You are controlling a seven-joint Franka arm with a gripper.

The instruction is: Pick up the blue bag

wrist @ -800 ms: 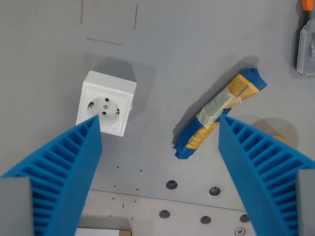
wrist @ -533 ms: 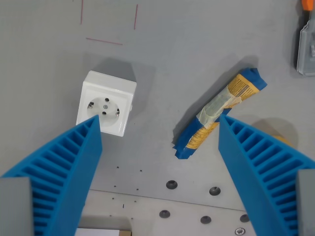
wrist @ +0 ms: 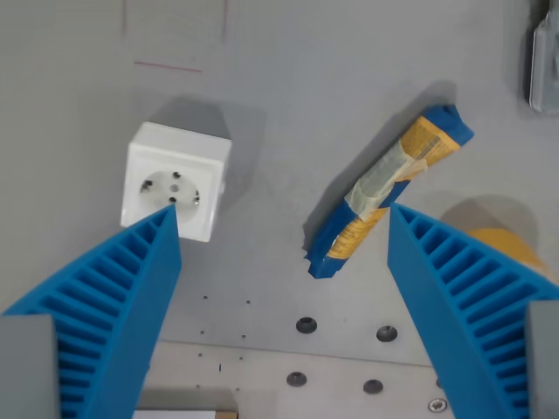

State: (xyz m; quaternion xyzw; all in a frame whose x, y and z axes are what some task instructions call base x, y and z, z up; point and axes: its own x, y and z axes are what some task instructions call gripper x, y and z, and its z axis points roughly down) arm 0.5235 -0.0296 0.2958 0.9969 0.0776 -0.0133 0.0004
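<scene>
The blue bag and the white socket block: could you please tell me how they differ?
The blue bag is long, slim, blue and yellow, lying diagonally; the white socket block is boxy and plain white. The bag nears the finger at the wrist view's right, the block the left one. Both rest on the grey table.

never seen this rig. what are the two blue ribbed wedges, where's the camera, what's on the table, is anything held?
The camera sits on the robot arm's wrist, looking down. The two blue ribbed wedges are the gripper's fingers, spread wide and holding nothing. Below them is a grey table. On it: the blue bag, the thing to pick up, a slim blue-and-yellow packet lying diagonally with its lower end beside the wrist view's right finger; a white socket box at the wrist view's left; a clear item, cut off at the top right edge; and something yellow, mostly hidden behind the right finger.
</scene>
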